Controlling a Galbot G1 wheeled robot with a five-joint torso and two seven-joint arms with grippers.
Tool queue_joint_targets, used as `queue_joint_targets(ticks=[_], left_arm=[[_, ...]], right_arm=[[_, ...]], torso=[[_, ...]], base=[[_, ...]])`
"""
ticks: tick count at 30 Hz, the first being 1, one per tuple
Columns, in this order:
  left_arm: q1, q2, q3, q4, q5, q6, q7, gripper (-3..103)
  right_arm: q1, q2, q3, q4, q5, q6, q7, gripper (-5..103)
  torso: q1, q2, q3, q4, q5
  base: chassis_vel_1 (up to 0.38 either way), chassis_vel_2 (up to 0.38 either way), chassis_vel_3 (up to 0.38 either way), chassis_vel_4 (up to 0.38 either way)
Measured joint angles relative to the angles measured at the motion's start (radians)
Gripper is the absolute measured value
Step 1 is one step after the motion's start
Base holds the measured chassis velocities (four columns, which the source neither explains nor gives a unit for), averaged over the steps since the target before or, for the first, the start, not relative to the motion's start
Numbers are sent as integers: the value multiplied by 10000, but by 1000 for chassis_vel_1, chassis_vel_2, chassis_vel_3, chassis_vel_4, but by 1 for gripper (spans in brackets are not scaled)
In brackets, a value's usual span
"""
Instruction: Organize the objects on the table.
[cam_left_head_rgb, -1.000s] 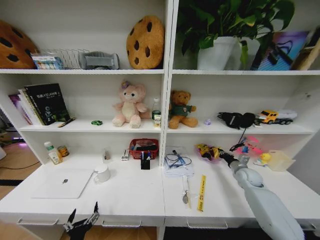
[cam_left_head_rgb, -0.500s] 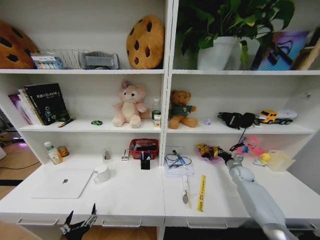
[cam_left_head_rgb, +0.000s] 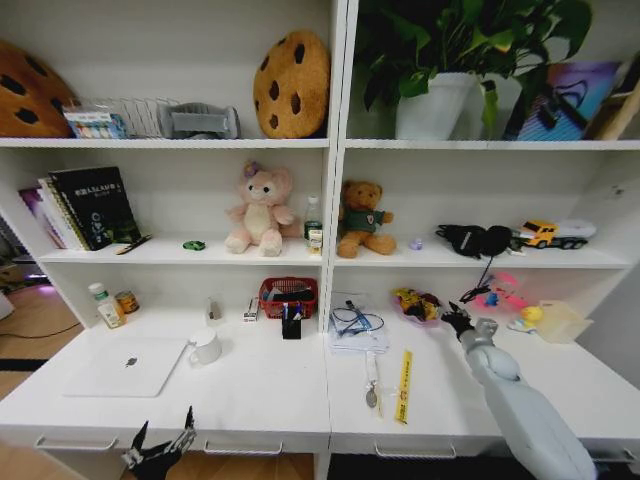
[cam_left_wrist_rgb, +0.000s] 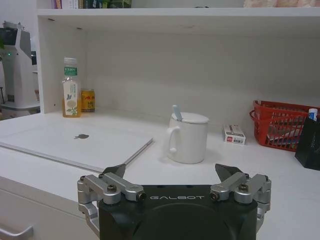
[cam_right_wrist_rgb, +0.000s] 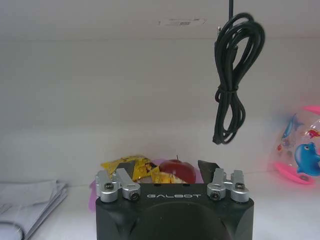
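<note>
The silver laptop (cam_left_head_rgb: 125, 367) (cam_left_wrist_rgb: 75, 142) lies shut on the left of the white table (cam_left_head_rgb: 270, 400). A white mug (cam_left_head_rgb: 205, 347) (cam_left_wrist_rgb: 187, 137) stands beside it. The green toy car (cam_left_head_rgb: 193, 245) and a black pen (cam_left_head_rgb: 133, 244) rest on the shelf above. My right gripper (cam_left_head_rgb: 458, 318) (cam_right_wrist_rgb: 167, 167) is open at the back right, just before a pink bowl (cam_left_head_rgb: 418, 303) (cam_right_wrist_rgb: 95, 197) of yellow packets with a red fruit (cam_right_wrist_rgb: 176, 170). My left gripper (cam_left_head_rgb: 160, 450) (cam_left_wrist_rgb: 172, 172) hangs open at the table's front edge, holding nothing.
A red basket (cam_left_head_rgb: 288, 295) (cam_left_wrist_rgb: 280, 130), a black pen holder (cam_left_head_rgb: 291, 325), a clear pouch of cables (cam_left_head_rgb: 357, 325) and a yellow ruler (cam_left_head_rgb: 404, 385) lie mid-table. A bottle (cam_left_head_rgb: 103, 305) and can (cam_left_head_rgb: 126, 301) stand at the back left. A black cable (cam_right_wrist_rgb: 235, 75) hangs from the shelf.
My right arm has shifted a little sideways, its gripper staying close to the pink bowl. The left gripper has barely moved.
</note>
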Motion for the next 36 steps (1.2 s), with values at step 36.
queue_joint_targets(ticks=[36], left_arm=[[424, 459, -238, -2534, 370, -218, 237, 98]], right_arm=[[-9686, 3597, 3062, 9061, -1422, 2357, -1085, 100]], torso=[[-1, -1, 2, 3, 2]], base=[[0, 0, 0, 0]])
